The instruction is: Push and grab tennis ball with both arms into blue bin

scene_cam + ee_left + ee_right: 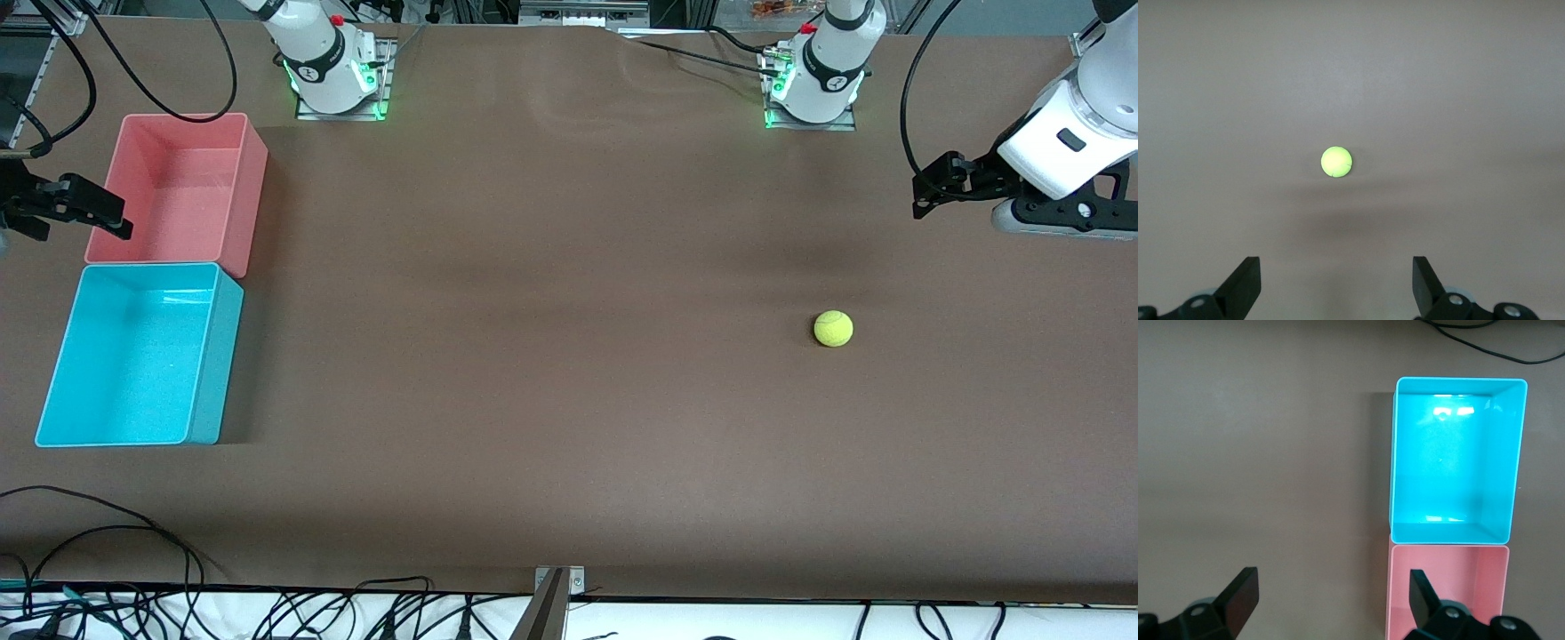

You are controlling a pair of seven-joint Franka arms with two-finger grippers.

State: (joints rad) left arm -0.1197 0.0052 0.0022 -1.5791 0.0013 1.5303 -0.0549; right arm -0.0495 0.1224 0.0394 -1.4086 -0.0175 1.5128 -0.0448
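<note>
The yellow-green tennis ball (833,328) rests on the brown table toward the left arm's end, and shows small ahead of the fingers in the left wrist view (1336,162). My left gripper (926,192) hangs open in the air, off to the side of the ball and apart from it; nothing is between its fingers (1337,273). The blue bin (216,356) stands empty at the right arm's end (1457,533). My right gripper (107,213) hovers open by the pink bin's outer edge, holding nothing (1331,587).
A pink bin (253,178) of the same size touches the blue bin, farther from the front camera (1485,553). Black cables (107,524) lie near the table's front edge, and a metal bracket (558,582) sits at its middle. Both arm bases stand along the back.
</note>
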